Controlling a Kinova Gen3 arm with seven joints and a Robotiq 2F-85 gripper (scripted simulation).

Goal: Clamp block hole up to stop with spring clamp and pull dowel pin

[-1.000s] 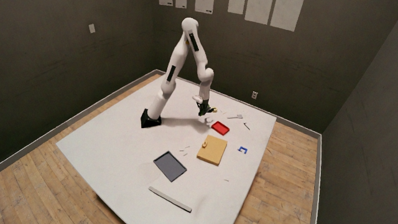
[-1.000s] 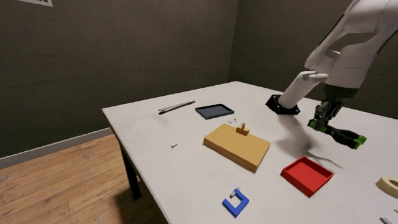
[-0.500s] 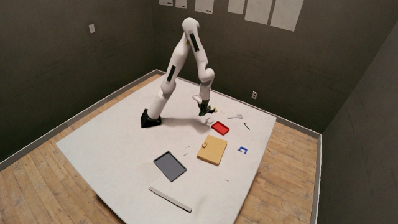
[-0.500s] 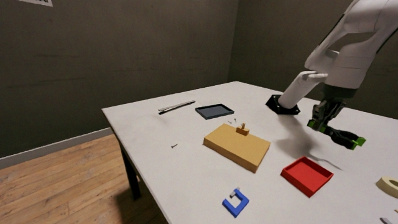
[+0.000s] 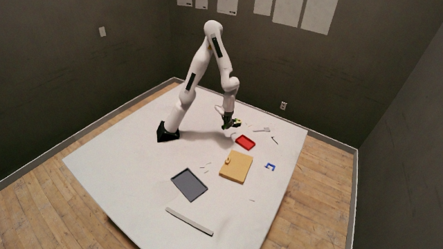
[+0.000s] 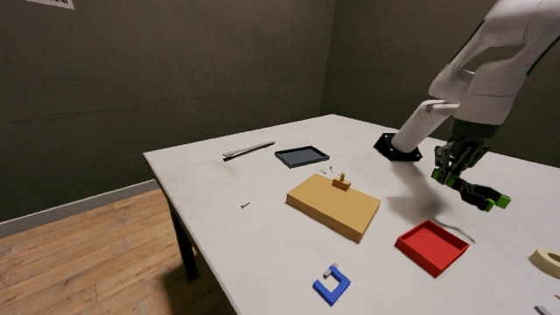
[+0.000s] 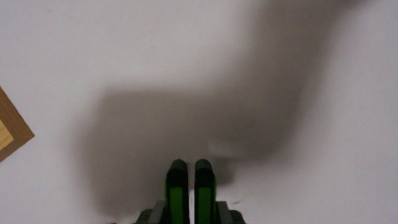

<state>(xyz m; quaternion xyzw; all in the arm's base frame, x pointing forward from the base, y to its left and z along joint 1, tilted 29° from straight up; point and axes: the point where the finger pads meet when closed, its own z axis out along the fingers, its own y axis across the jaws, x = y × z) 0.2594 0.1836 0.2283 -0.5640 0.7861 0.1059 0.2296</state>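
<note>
My gripper (image 5: 226, 125) (image 6: 451, 177) (image 7: 190, 172) points down above the table, beyond the red tray from the board. It is shut on the black spring clamp (image 6: 474, 192) with green tips, whose jaws stick out sideways. The bench board (image 5: 239, 167) (image 6: 332, 207) (image 7: 16, 131) lies flat on the table. The small wooden block (image 6: 339, 184) is on the board near one edge, with its dowel pin (image 6: 343, 177) standing upright. The bench stop is hard to tell from the block, and anything between them is too small to make out.
A red tray (image 5: 245, 142) (image 6: 430, 247) lies between gripper and board. A blue clamp (image 5: 273, 166) (image 6: 342, 290) lies beside the board. A dark tray (image 5: 189, 185) (image 6: 302, 157) and a long grey bar (image 5: 188, 221) (image 6: 249, 150) lie farther off. Several screws and a tape roll (image 6: 547, 262) also lie about.
</note>
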